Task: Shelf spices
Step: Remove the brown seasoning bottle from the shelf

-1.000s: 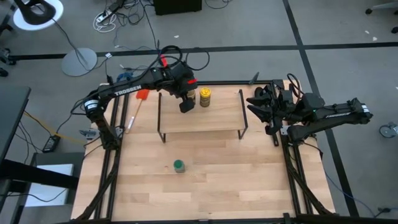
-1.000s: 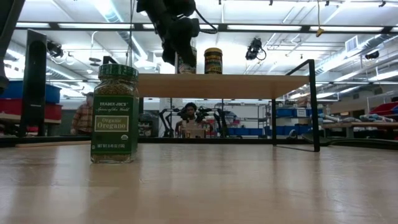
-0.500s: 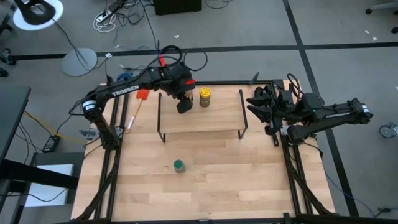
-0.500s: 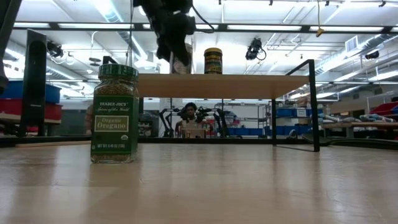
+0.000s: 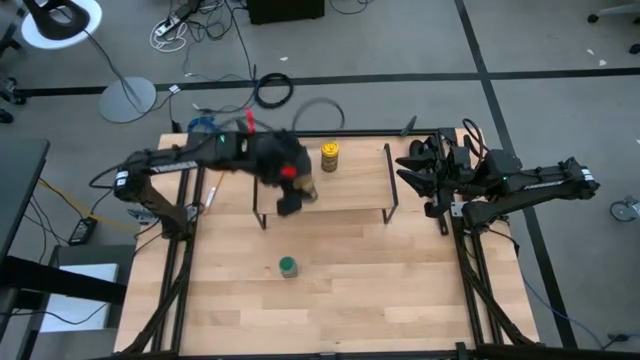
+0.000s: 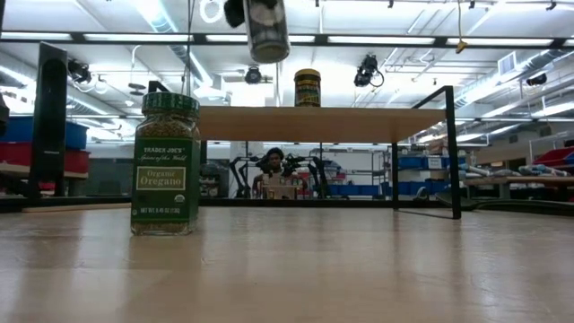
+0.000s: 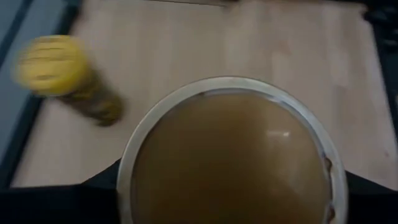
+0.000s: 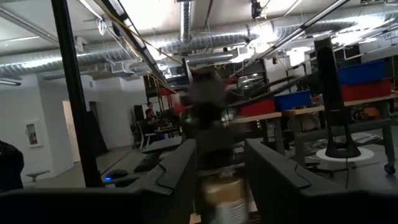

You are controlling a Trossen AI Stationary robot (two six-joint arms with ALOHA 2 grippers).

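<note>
My left gripper (image 5: 289, 203) is shut on the tan-lidded spice jar (image 6: 267, 29) and holds it in the air above the near edge of the light-wood shelf (image 5: 345, 190). The yellow-lidded jar (image 5: 329, 156) stands upright on the shelf's far part. On the tabletop in front of the shelf, the green-lidded jar (image 5: 288, 266) stands on its base. My right gripper (image 5: 412, 170) waits, open, at the table's right edge, level with the shelf. My left gripper comes at the tan-lidded jar from above, pointing down. Its dark fingers (image 7: 93, 196) stand on either side of the jar, beside and below the lid (image 7: 230, 155). The jar hangs below the gripper, slightly tilted, its base (image 6: 270, 57) clear of the shelf.
The shelf stands on thin black wire legs (image 6: 451, 152) at the far middle of the wooden table (image 5: 400, 290). A pale utensil handle (image 5: 213, 192) lies left of the shelf. Bare tabletop stretches around the green-lidded jar. A person (image 6: 273, 161) sits in the room behind.
My left gripper, shut on the tan-lidded jar, has risen and swung toward the table's near edge. The jar stood on the shelf beside the yellow-lidded jar; now it is lifted clear and hangs over the shelf's near edge. The right arm has kept still.
</note>
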